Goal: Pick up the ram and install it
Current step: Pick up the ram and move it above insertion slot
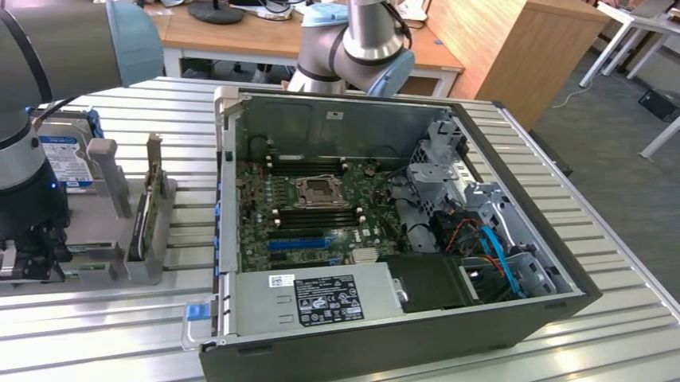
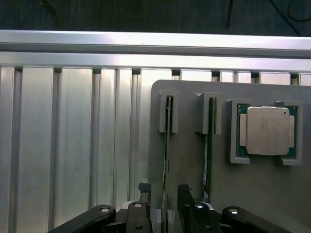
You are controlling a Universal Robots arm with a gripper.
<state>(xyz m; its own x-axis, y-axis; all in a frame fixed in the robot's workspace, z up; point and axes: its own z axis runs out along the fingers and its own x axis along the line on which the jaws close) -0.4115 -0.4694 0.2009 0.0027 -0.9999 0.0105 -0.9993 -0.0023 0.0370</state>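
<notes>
Two ram sticks stand on edge in a grey holder (image 2: pixel 189 160). The ram (image 2: pixel 168 131) that lies closer to the ribbed table runs between my gripper's (image 2: pixel 164 208) fingertips. The jaws stand open, one dark finger (image 2: pixel 144 190) on each side of that stick with a gap to it. The second ram stick (image 2: pixel 209 141) stands beside it, just outside the other finger (image 2: pixel 184 193). In the exterior view the gripper (image 1: pixel 32 243) hangs low over the same holder (image 1: pixel 143 239) at the exterior view's left. The open computer case (image 1: pixel 404 239) shows its motherboard with black memory slots (image 1: pixel 318 213).
A processor (image 2: pixel 265 130) sits in its own pocket of the holder beyond the second stick. A hard drive with a blue label (image 1: pixel 64 155) stands behind the arm. The case's power supply (image 1: pixel 318 298) and cables (image 1: pixel 483 239) crowd its near and right parts.
</notes>
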